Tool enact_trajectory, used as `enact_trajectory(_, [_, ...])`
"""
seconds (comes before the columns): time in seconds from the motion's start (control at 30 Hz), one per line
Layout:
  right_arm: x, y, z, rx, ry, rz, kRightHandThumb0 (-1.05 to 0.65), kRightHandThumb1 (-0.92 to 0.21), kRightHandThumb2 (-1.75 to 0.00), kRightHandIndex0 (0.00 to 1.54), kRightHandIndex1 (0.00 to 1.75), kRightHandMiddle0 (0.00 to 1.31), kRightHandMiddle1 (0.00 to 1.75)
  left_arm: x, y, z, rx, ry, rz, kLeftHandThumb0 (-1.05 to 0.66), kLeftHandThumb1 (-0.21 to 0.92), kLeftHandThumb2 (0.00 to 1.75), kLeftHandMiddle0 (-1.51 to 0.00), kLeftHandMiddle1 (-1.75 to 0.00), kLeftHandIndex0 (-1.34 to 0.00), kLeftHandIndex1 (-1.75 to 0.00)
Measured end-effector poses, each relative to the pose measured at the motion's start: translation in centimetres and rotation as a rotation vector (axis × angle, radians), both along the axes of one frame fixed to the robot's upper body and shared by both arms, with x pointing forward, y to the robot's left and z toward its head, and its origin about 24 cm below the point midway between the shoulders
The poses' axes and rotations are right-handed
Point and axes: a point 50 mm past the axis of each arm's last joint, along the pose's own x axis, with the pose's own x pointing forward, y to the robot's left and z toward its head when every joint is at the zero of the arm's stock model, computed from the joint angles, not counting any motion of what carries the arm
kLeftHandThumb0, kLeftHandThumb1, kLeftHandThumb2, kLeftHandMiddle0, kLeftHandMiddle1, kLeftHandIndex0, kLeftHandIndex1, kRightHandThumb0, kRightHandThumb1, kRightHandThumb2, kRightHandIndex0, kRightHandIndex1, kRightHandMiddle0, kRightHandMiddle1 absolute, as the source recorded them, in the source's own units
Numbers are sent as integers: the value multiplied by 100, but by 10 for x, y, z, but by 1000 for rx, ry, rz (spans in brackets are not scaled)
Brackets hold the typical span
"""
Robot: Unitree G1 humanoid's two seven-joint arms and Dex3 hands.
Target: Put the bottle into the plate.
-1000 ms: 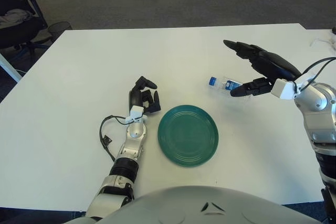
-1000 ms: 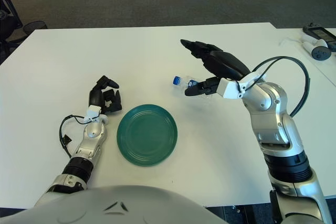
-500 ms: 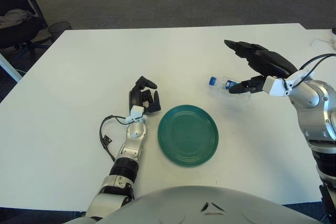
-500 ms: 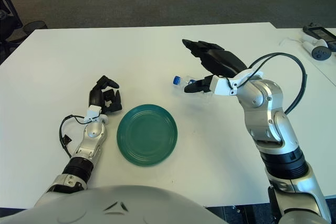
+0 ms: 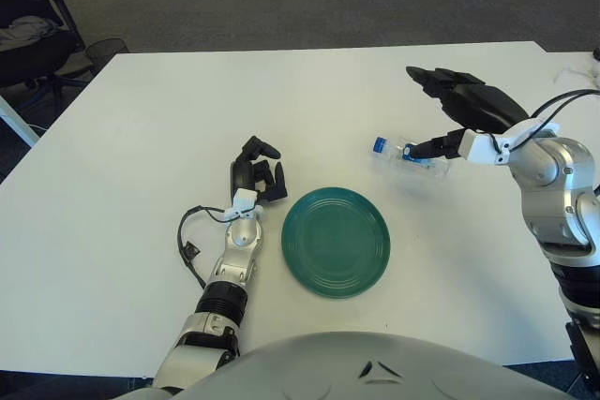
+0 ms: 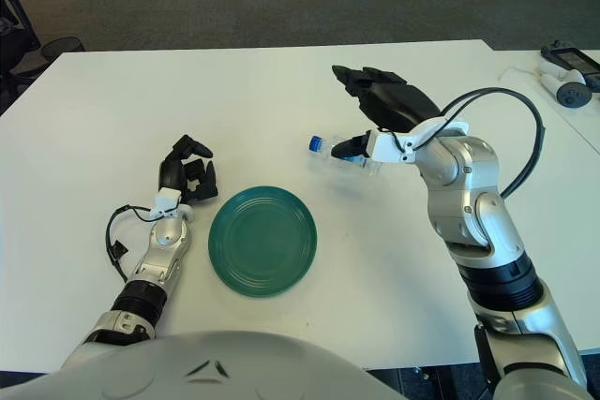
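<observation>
**Reaching for the bottle**

We see the bottle (image 5: 405,153) lying on its side on the table (image 5: 141,138), up and to the right of the plate (image 5: 336,242) and well clear of its rim. Its blue cap points left, toward the middle of the table; the clear body runs off to the right, under our right hand (image 5: 459,114).

The right hand hovers over the body end of the bottle with fingers spread wide, the thumb low beside the bottle and the other fingers raised above and behind it. It holds nothing; we cannot tell whether the thumb tip touches the plastic. The left hand (image 5: 255,170) shows just left of the plate, fingers curled and holding nothing.

We judge the bottle to be small, light and thin-walled. It looks empty or nearly so, though we cannot be sure. Clear plastic of this kind gives under pressure and is smooth, so a hard squeeze could dent it or squirt it out from between the fingers. Lying down, it may also roll away if we nudge it from one side only.

The best hold, we think, is across the middle of the body, thumb on one side and fingers on the other, closing evenly. The cap end is too narrow to hold securely.
</observation>
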Motion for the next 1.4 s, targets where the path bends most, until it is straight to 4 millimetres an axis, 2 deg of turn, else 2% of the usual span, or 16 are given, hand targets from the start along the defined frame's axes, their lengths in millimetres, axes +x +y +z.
enact_trajectory(0.27, [5, 1, -9, -18, 13, -36, -105, -92, -13, 0, 0, 0, 0, 0, 0, 0, 0, 1, 1, -50, 23, 142, -125, -175, -67, -175])
enact_trajectory(0.67, [39, -9, -61, -77, 118, -125, -105, -92, -26, 0, 0, 0, 0, 0, 0, 0, -3, -6, -4, -50, 23, 142, -126, -175, -67, -175])
enact_trajectory(0.93, [48, -19, -89, -120, 132, -169, -105, -92, -37, 0, 0, 0, 0, 0, 0, 1, -8, -9, -4, -50, 23, 142, -126, -175, -68, -175])
enact_trajectory(1.4, [47, -11, -102, -153, 130, -132, -105, -92, -41, 0, 0, 0, 0, 0, 0, 1, -7, -8, -3, -51, 21, 144, -125, -175, -69, -175])
